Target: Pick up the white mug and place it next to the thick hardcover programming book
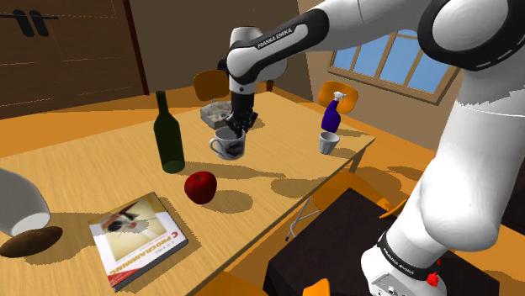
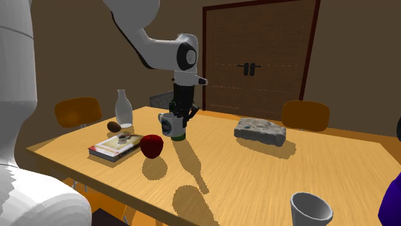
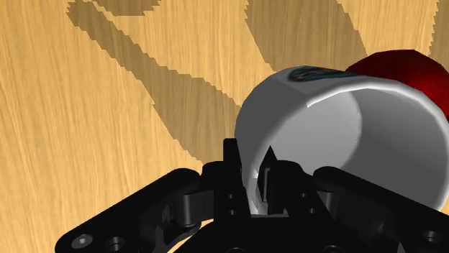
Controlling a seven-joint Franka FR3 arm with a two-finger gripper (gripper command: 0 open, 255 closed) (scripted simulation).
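— One white mug (image 1: 228, 145), up in the black gripper (image 1: 238, 127). Held how?

— By the rim. One finger inside the wall, the other outside, jaws pinched narrow on it. Seen plainly from the wrist, with the mug's mouth gaping toward the hand.

— On the wooden table (image 1: 84, 168) or off it?

— Off, by the look of it. Casts a round shadow on the wood in the second exterior view, well apart from the mug itself. Handle toward the shoulder view's left.

— And near it?

— A dark green bottle (image 1: 169, 134), upright, just to the shoulder view's left of the mug. A red apple (image 1: 200, 187) lower down, roughly between mug and book.

— The book, then?

— Thick, hardcover, red lettering on a pale cover (image 1: 135, 240). Lies flat near the table's corner at the shoulder view's lower left, well apart from the mug. Beside it a brown oval thing (image 1: 29, 242) and a white vase (image 1: 17, 202).

— Anything on the far side?

— A grey rock-like lump (image 1: 217, 112) behind the gripper. Toward the shoulder view's right, a small grey cup (image 1: 328, 141) with a blue spray bottle (image 1: 331, 113) just behind it.
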